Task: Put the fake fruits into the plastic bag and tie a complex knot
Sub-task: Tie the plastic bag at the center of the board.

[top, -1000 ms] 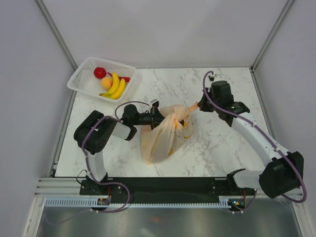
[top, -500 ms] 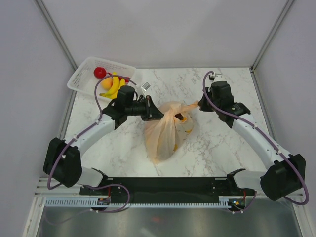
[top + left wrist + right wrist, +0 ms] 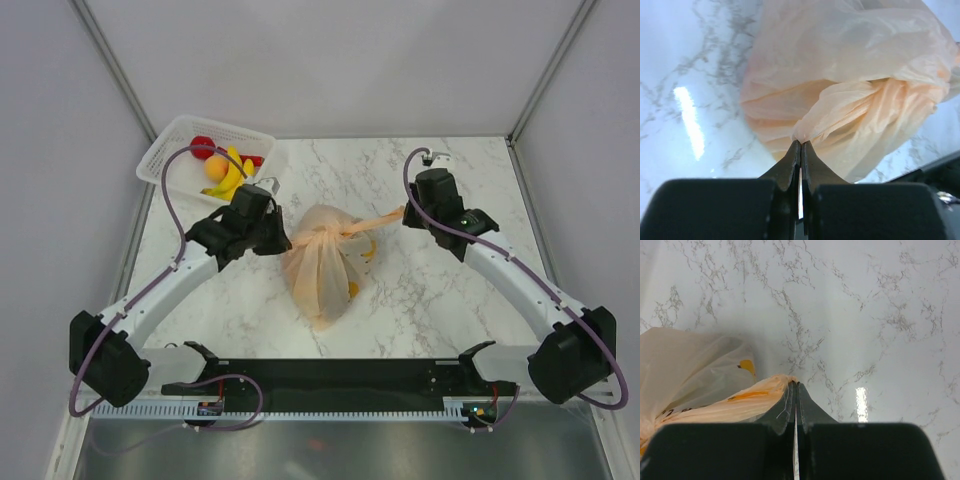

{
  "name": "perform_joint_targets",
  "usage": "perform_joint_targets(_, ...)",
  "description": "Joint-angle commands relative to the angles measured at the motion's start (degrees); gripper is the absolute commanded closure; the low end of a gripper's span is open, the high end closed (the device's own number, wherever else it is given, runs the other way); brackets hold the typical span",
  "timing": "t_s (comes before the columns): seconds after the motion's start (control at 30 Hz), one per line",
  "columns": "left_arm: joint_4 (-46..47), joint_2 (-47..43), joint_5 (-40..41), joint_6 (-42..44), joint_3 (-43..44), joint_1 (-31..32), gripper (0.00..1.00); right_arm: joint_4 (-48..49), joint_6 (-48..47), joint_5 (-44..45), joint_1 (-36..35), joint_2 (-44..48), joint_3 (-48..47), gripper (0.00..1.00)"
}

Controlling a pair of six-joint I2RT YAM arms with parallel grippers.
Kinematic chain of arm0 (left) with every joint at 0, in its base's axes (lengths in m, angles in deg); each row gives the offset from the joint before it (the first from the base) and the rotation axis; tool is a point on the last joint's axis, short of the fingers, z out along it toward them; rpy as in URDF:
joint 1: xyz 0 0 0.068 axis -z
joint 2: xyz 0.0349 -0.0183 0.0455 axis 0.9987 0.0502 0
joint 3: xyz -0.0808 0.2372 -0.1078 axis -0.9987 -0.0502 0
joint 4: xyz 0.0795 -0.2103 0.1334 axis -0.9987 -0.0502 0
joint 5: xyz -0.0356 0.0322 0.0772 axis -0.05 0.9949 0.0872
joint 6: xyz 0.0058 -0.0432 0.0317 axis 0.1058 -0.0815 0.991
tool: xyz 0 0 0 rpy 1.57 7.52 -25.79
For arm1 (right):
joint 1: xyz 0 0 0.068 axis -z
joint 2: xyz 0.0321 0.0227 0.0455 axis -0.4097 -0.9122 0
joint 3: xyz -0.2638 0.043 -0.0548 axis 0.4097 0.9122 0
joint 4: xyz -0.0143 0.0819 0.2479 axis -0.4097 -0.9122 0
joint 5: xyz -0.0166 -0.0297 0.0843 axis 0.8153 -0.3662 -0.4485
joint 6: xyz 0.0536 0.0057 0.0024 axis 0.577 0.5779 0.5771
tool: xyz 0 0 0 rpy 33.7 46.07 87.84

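Left gripper (image 3: 800, 146): your fingers are pressed together and they pinch a bunched part of the bag (image 3: 322, 268) on its left side.
Right gripper (image 3: 795, 386): also pressed together. It pinches the end of a strip (image 3: 378, 217) that runs stretched from the bag top to it.
Bag: it lies on the middle of the table (image 3: 440, 290), between your two grippers, with its top gathered into a twist (image 3: 330, 233).
Inside bag: yellow-orange patches show through the film, but you cannot tell if they are print or fruit.
Basket (image 3: 160, 158): at the far left corner, well apart from the bag. It holds an apple (image 3: 203, 147), a peach (image 3: 215, 168) and bananas (image 3: 230, 178).
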Motion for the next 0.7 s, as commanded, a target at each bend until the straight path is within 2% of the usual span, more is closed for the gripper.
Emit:
perform_joint_targets(0.0, -14.0, -1.4, 22.5, 4.7, 1.5, -0.1, 0.98, 0.1, 0.0, 15.1, 1.5, -2.2, 0.1, 1.0)
perform_joint_targets(0.17, -20.7, 0.6, 37.9, 3.9, 1.8, 0.9, 0.98, 1.6, 1.0, 22.1, 1.5, -5.0, 1.6, 1.0)
perform_joint_targets(0.23, -21.7, 2.4, 38.1, 4.0, 1.6, 0.9, 0.98, 2.6, 0.7, 21.3, 1.6, -5.0, 3.0, 1.0)
perform_joint_targets(0.33, -20.4, 2.1, 34.4, 4.5, 1.1, 0.9, 0.98, 7.3, 0.1, 13.9, 1.6, -2.9, 6.3, 1.0)
perform_joint_targets(0.37, -18.3, 1.6, 33.1, 5.1, 0.5, 0.9, 0.98, 10.5, 0.1, 11.7, 1.6, -0.7, 7.4, 0.97)
perform_joint_targets(0.4, -17.5, 0.9, 32.0, 5.6, 0.2, 0.9, 0.98, 12.5, -0.6, 3.8, 1.7, 0.6, 9.4, 0.86)
perform_joint_targets(0.43, -16.6, -0.1, 30.3, 6.2, -0.3, 0.9, 0.98, 14.8, -1.1, -0.7, 1.8, 3.0, 10.8, 0.55)
perform_joint_targets(0.47, -15.9, -0.6, 29.4, 6.7, -0.4, 0.9, 0.98, 21.0, -1.1, -5.5, 1.8, 4.3, 12.3, 0.39)
perform_joint_targets(0.5, -14.8, -1.0, 28.7, 6.9, -0.6, 0.9, 0.98, 24.4, -0.1, -15.0, 1.8, 5.6, 15.6, 0.24)
perform_joint_targets(0.53, -14.4, -1.2, 27.5, 7.2, -0.7, 0.9, 0.98, 27.9, 0.9, -18.1, 1.8, 6.7, 17.0, 0.09)
perform_joint_targets(0.6, -13.8, -1.7, 26.5, 7.4, -1.1, 0.9, 0.98, 36.8, 3.5, -22.6, 1.7, 9.1, 20.8, 0.02)
perform_joint_targets(0.67, -13.2, -2.0, 25.4, 7.6, -1.4, 0.9, 0.98, 44.3, 6.7, -27.1, 1.7, 9.8, 22.6, 0.02)
